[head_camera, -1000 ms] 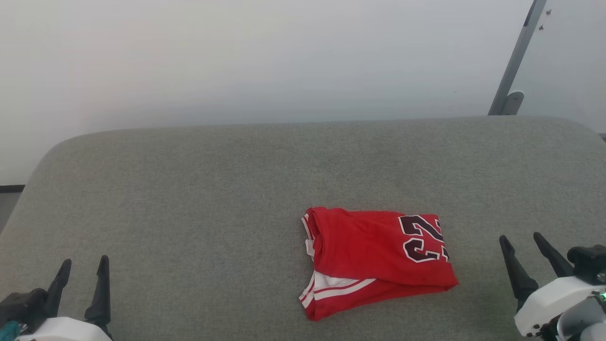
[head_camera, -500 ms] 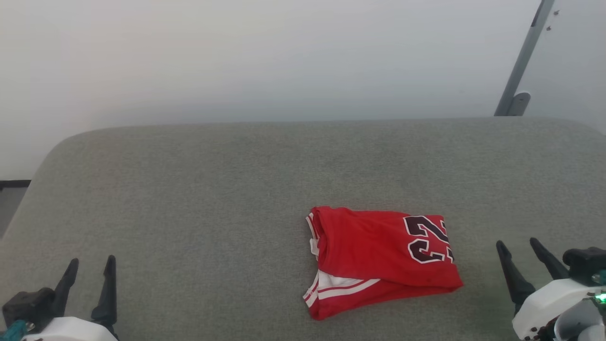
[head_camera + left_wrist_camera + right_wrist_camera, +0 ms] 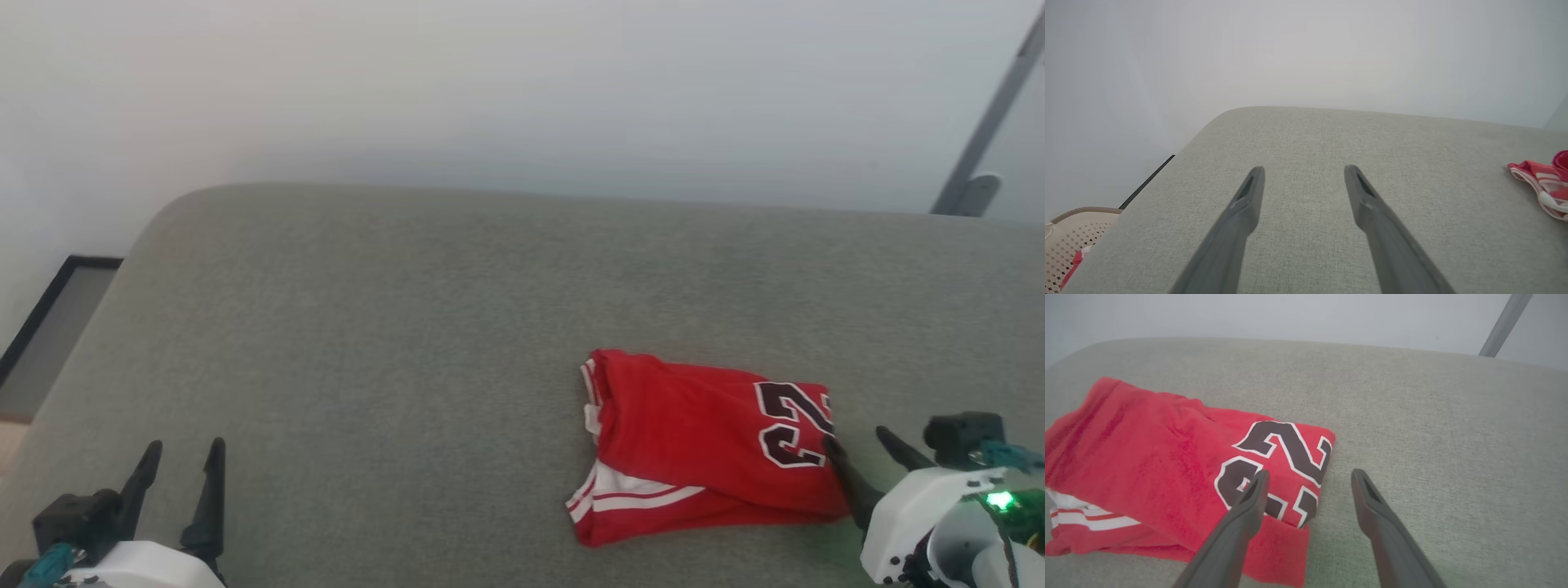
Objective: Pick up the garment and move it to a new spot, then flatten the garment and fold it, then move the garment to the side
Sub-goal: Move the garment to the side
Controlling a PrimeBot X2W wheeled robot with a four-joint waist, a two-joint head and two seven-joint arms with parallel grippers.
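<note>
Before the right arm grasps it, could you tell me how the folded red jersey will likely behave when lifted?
The red jersey is soft cloth in loose layers, so it will probably droop and unfold. It looks thin, so likely light. On the grey fabric surface, a push would probably bunch it.

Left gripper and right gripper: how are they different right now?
The left gripper is over bare cushion, far from the garment; the right gripper is at its numbered edge. The left gripper's fingers point nearly straight up the head view; the right gripper's slant leftward. Both are open, holding nothing.
</note>
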